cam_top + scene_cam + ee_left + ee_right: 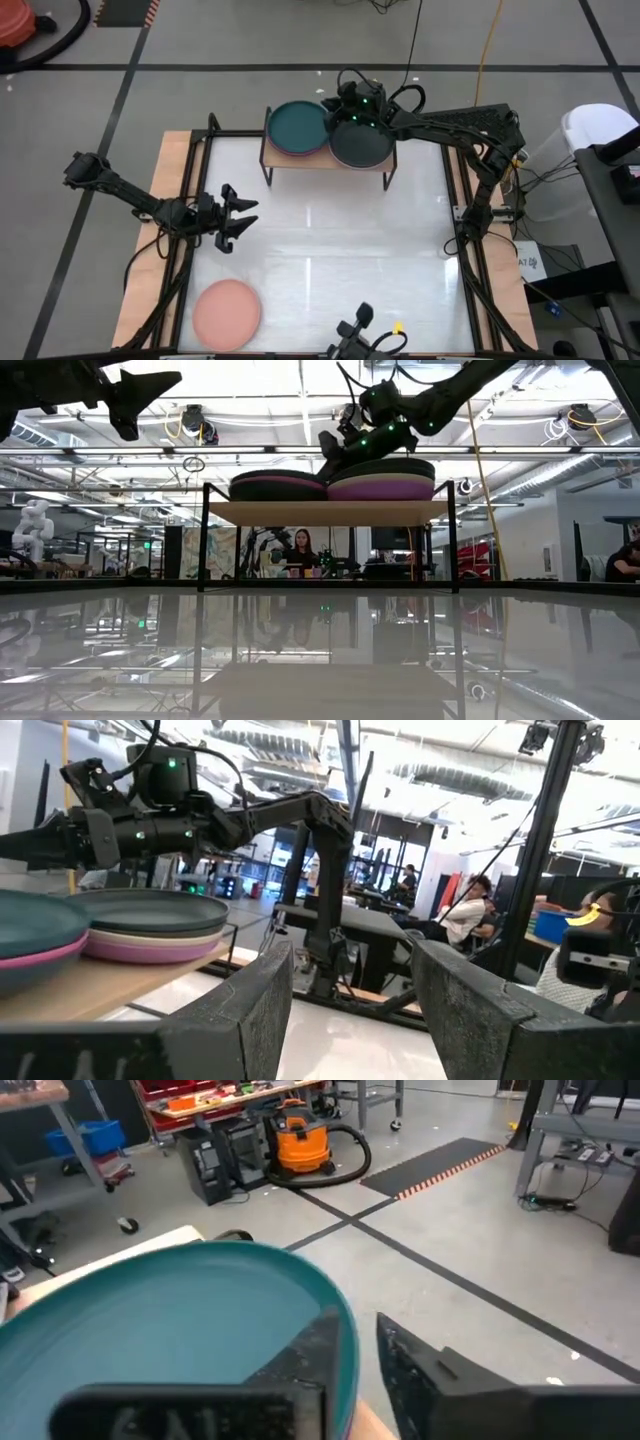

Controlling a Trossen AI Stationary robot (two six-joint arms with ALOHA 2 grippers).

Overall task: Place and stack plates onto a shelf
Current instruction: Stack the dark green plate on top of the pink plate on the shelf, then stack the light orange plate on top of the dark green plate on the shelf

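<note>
Two stacks are sitting on the shelf (300,160); one salmon plate (227,313) is lying on the worktop (330,250) near the left pincer (238,218), which is hovering spread and empty. The right pincer (345,108) is hanging over the stacks, its grip unclear.

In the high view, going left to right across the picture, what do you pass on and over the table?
Left tool, open over the table → salmon plate at the near edge → teal stack on the shelf → dark stack beside it, with the right tool at its rim.
</note>
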